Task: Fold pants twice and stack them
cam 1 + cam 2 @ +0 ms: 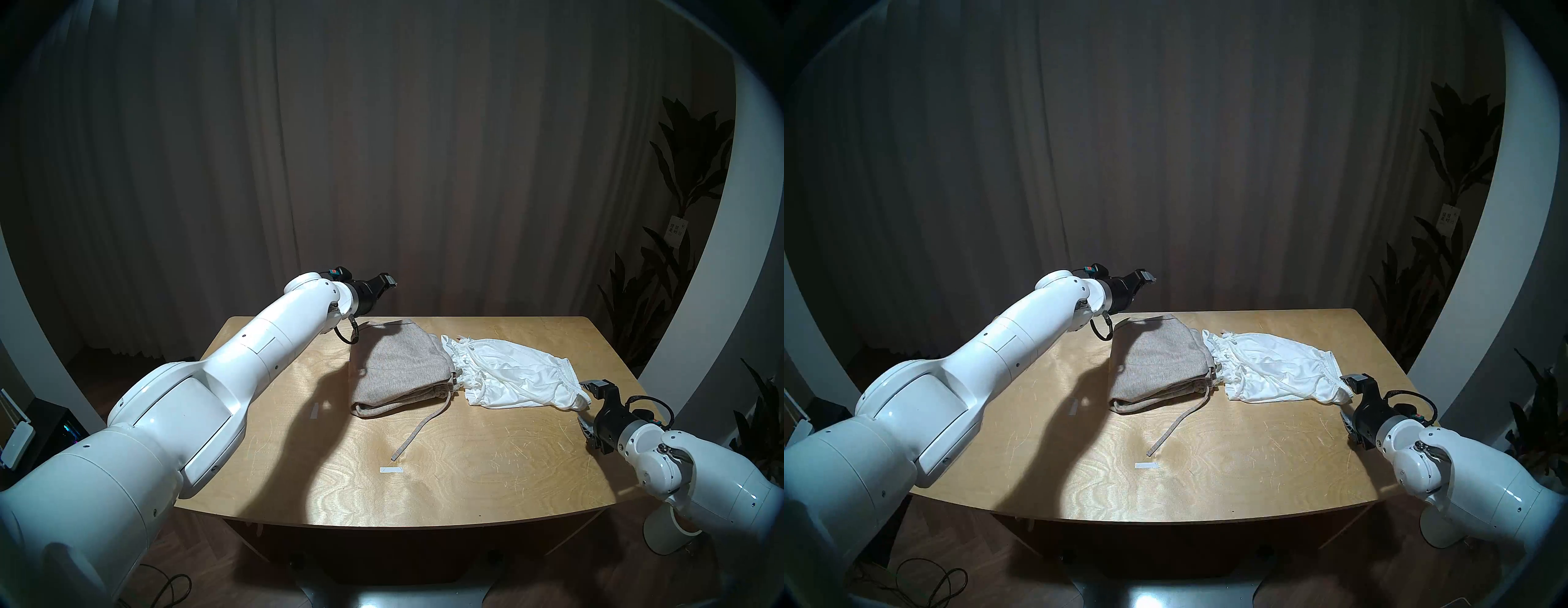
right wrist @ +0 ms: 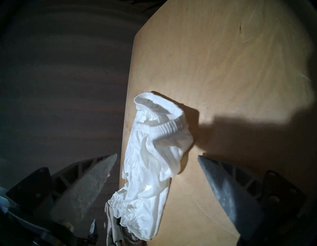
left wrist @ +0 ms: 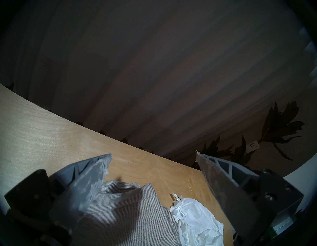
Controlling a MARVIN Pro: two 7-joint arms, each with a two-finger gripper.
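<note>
While both my jaws stand wide open and hold nothing, the folded grey-beige pants point(image 1: 399, 373) touch the white shorts point(image 1: 515, 382) mid-frame on the surface point(image 1: 488, 475).

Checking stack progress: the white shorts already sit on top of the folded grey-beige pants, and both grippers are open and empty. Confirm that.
Not stacked. The white shorts lie on the table beside the folded grey-beige pants, to their right, only their ruffled edge meeting them, as the head view shows. The left gripper and right gripper are indeed open and empty.
</note>
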